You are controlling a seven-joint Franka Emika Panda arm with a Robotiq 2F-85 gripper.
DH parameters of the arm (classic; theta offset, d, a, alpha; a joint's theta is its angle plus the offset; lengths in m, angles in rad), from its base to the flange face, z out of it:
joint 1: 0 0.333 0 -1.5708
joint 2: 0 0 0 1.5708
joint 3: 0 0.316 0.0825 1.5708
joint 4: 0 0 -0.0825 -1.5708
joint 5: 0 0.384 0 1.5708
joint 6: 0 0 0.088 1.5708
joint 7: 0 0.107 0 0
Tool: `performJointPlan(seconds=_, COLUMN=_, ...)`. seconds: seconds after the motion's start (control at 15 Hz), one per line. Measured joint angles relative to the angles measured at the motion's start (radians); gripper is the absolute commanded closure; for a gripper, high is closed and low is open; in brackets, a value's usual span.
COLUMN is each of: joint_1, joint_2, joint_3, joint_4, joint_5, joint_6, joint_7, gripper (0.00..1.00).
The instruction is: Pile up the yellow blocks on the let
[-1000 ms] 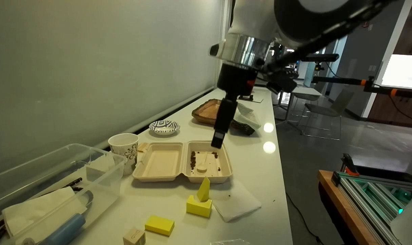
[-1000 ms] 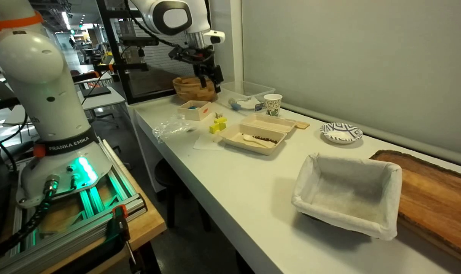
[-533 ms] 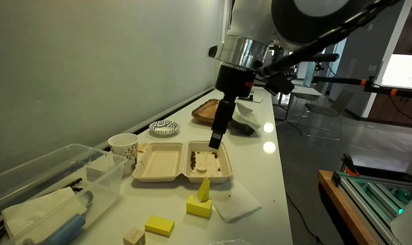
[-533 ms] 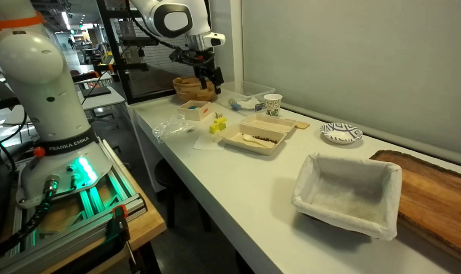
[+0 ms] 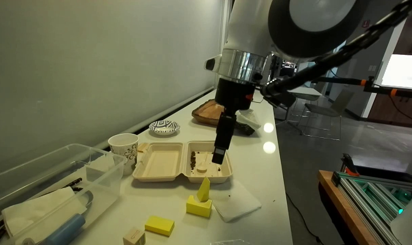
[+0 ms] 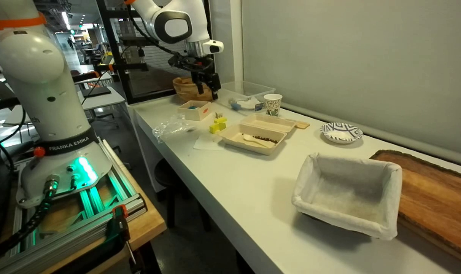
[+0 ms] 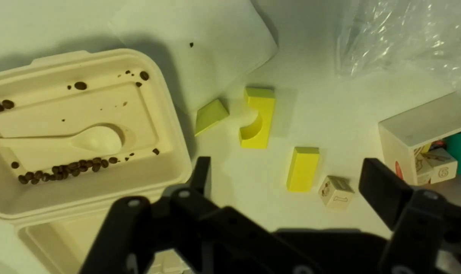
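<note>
Three yellow blocks lie apart on the white table in the wrist view: a flat slab (image 7: 303, 171), a block with a round notch (image 7: 266, 118) and a wedge (image 7: 211, 115) on the notch's side. An exterior view shows the slab (image 5: 159, 225) nearest that camera, with the wedge (image 5: 203, 190) pointing up just behind the notched block (image 5: 199, 207). My gripper (image 6: 208, 94) hangs well above the table, pointing down. Seen from the wrist, the gripper (image 7: 287, 169) is wide open and holds nothing; the slab and a tan cube show below, between its fingers.
A takeaway tray (image 7: 169, 102) with beans and a spoon borders the blocks, near a white napkin (image 7: 215, 42). The tan cube (image 7: 337, 192) sits close to the slab. Around stand a small wooden box (image 7: 398, 152), crinkled plastic (image 7: 409, 38), a transparent bin (image 5: 100, 190) and a paper cup (image 5: 124, 149).
My gripper has come down toward the table, mostly in the last half second, and stays open. The blocks and the other table objects have not moved.
</note>
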Motion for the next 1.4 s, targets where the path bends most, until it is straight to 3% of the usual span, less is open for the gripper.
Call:
performJointPlan(seconds=0.33, joint_1=0.014, joint_2=0.134, joint_3=0.046, joint_4=0.0, joint_5=0.087, joint_6=0.124, joint_7=-0.06, gripper=0.0)
performJointPlan(seconds=0.73, joint_1=-0.018, joint_2=0.292, joint_3=0.125, joint_4=0.02, joint_5=0.165, joint_6=0.287, joint_7=-0.124, gripper=0.0)
performJointPlan(seconds=1.07, joint_1=-0.016, joint_2=0.392, joint_3=0.125, joint_4=0.047, joint_5=0.162, joint_6=0.384, joint_7=-0.126, gripper=0.0)
performJointPlan(seconds=1.27, joint_1=-0.021, joint_2=0.43, joint_3=0.121, joint_4=0.059, joint_5=0.056, joint_6=0.407, joint_7=-0.05, gripper=0.0)
performJointPlan(seconds=1.4, joint_1=-0.015, joint_2=0.449, joint_3=0.111, joint_4=0.07, joint_5=-0.01, joint_6=0.413, joint_7=0.0, gripper=0.17)
